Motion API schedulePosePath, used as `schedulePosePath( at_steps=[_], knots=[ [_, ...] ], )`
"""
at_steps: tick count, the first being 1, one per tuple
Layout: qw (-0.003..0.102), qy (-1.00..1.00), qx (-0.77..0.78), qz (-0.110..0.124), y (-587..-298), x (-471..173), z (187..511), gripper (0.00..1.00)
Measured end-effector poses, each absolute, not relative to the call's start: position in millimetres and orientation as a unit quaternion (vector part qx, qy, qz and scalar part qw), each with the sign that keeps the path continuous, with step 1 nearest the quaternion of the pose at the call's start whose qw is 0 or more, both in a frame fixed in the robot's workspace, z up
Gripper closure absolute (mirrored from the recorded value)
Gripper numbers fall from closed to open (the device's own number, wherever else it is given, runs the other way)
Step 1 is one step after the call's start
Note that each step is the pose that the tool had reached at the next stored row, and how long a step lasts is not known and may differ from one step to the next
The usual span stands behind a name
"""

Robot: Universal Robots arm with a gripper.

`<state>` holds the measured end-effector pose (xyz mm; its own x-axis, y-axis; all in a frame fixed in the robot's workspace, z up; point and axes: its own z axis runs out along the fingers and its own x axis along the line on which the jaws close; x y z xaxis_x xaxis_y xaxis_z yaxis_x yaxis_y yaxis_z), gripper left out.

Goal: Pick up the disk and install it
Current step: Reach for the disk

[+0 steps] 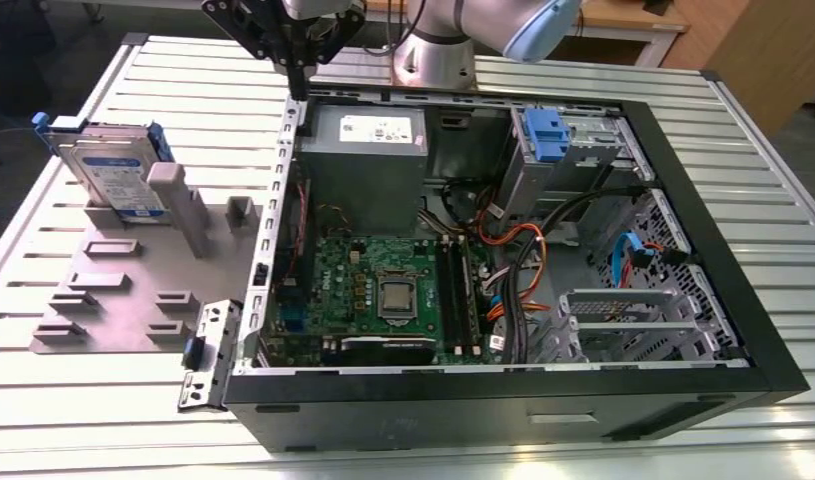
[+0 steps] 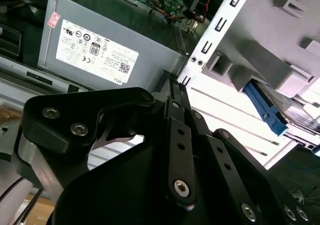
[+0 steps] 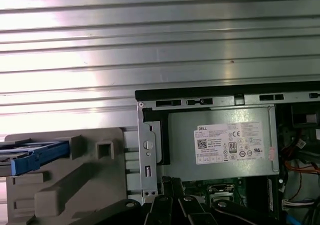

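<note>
Slatted metal table (image 1: pixel 60 400) carrying an open black computer case (image 1: pixel 514 400); the black gripper (image 1: pixel 296 88) hangs above the case's far corner, holding nothing.

In the exterior view, the flat silver disk with blue rails (image 1: pixel 114 170) stands upright in a grey plastic fixture (image 1: pixel 140 280) on the exterior view's left, well apart from the gripper, whose fingers are pressed together. In the second wrist view, the gripper (image 2: pixel 176 87) points at the case's edge beside the grey power-supply box with a white sticker (image 2: pixel 110 50); the disk (image 2: pixel 295 105) sits in the fixture (image 2: pixel 260 45). In the first wrist view, the clenched gripper (image 3: pixel 170 182) is near the power-supply box (image 3: pixel 225 145), and the disk (image 3: pixel 35 155) shows a blue rail at the fixture (image 3: pixel 75 185).
</note>
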<state>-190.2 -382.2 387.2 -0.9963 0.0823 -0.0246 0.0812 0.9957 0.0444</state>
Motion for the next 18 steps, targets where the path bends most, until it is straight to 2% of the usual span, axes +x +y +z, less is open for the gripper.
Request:
schedulePosePath(
  at_steps=[18],
  knots=[
    [0.013,0.999,0.043,0.022,-376,-211,384,0.89]
  ],
)
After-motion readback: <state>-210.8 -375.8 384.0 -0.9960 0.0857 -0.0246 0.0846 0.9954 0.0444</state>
